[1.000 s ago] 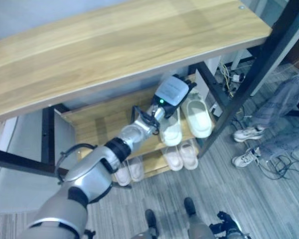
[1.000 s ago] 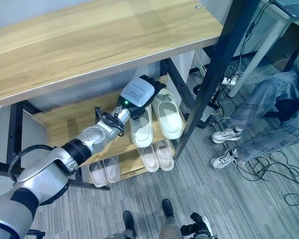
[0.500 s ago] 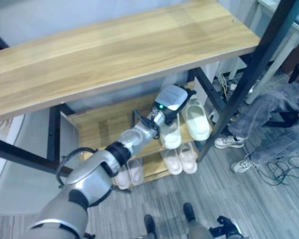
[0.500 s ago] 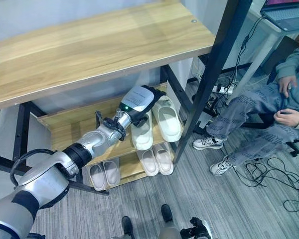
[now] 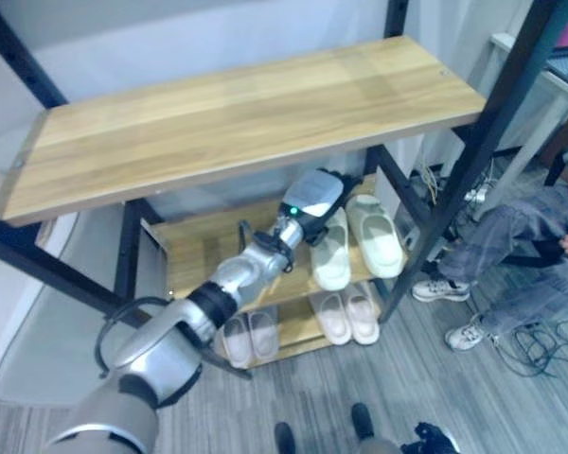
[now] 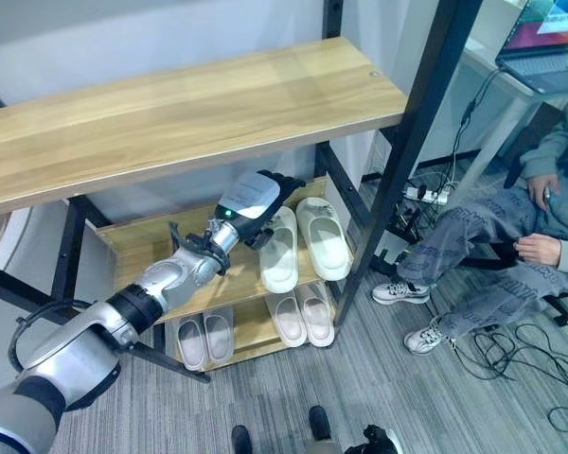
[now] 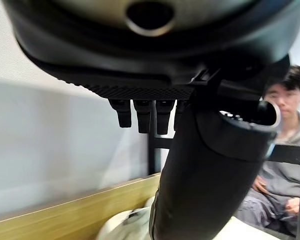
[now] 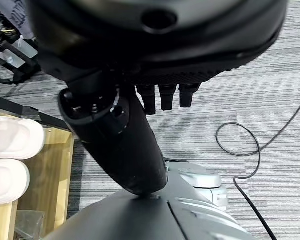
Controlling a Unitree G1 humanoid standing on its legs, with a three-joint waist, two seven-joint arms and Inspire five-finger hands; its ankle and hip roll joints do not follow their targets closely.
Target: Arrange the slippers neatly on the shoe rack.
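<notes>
A cream pair of slippers lies toes-in on the rack's middle shelf [image 6: 151, 251]: the left slipper [image 5: 331, 263] and the right slipper [image 5: 379, 236] sit side by side. My left hand [image 5: 312, 196] hovers over the shelf just behind and left of the left slipper's toe. It is open, fingers straight, holding nothing; the slipper's edge [image 7: 122, 225] shows below its thumb [image 7: 205, 175]. My right hand [image 8: 115, 130] hangs open above the floor beside the rack's lower shelf, with two pale slippers [image 8: 10, 137] at its side.
Two pale pink pairs [image 5: 350, 317] [image 5: 249, 334] rest on the bottom shelf. The wide wooden top shelf [image 5: 237, 118] overhangs the hand. Black frame posts [image 6: 407, 151] stand at the right. A person [image 6: 511, 246] sits to the right, with cables [image 6: 530, 350] on the floor.
The camera has tilted, shifting the whole picture. My left hand has drawn back from the left cream slipper's toe, more of which now shows.
</notes>
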